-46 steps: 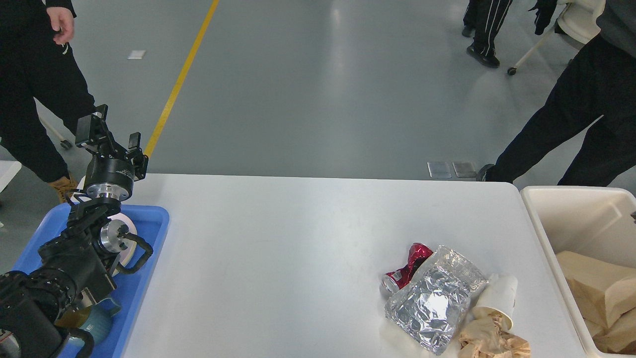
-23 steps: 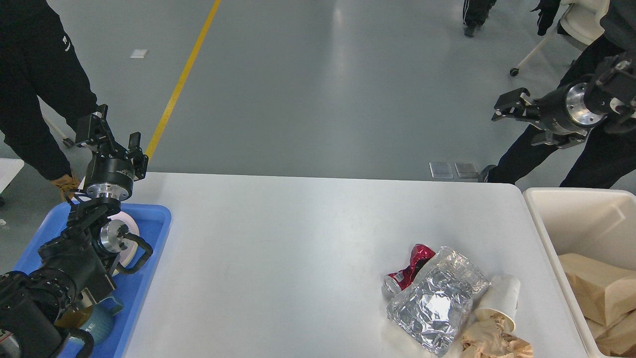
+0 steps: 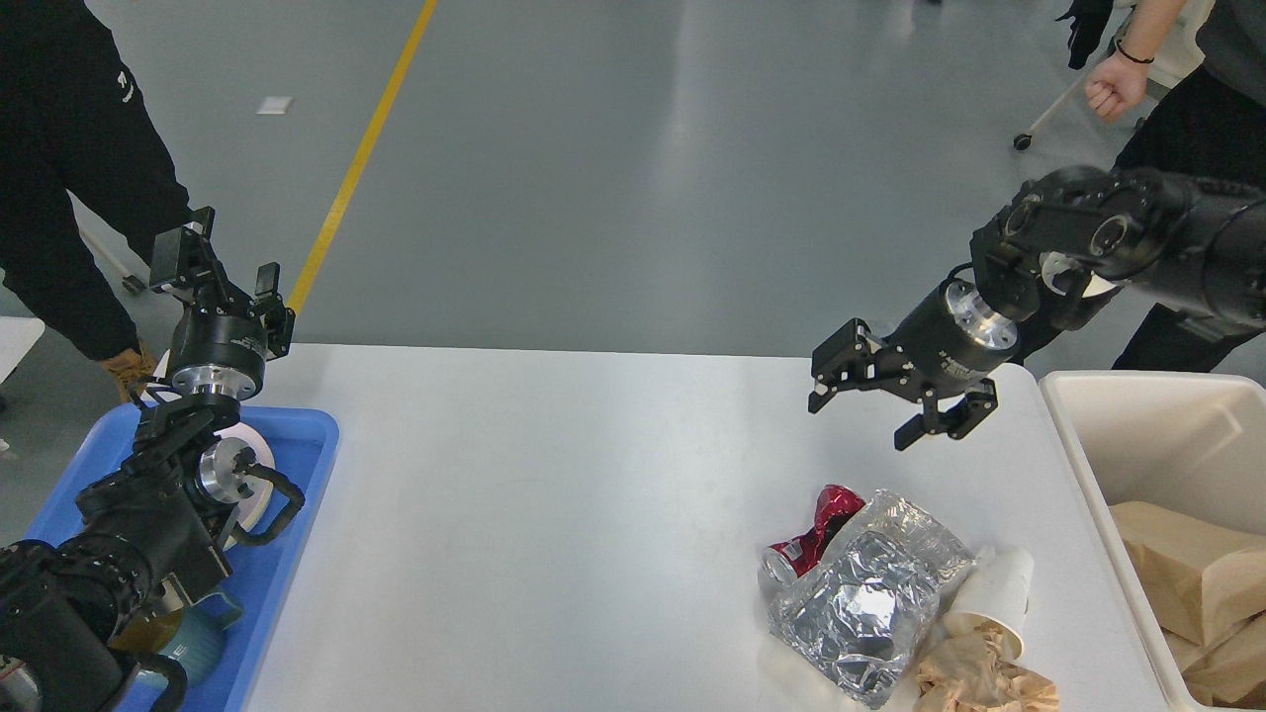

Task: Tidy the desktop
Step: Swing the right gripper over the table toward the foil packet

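While the left gripper (image 3: 220,262) points upward, fingers apart, above the blue plastic tray (image 3: 287,554), the right gripper (image 3: 882,407) reaches leftward. Its fingers gape, empty, above the large white desktop (image 3: 554,514).

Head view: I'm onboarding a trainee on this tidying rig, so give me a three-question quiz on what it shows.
1. True or false: the right gripper is shut on the crushed red can.
2. Which lies on the desktop? A) silver foil bag B) banana C) laptop
3. Fill in: the left gripper is raised above the far end of the blue ____.

Key: 1 false, it is open and empty above the table; 2 A; 3 tray.
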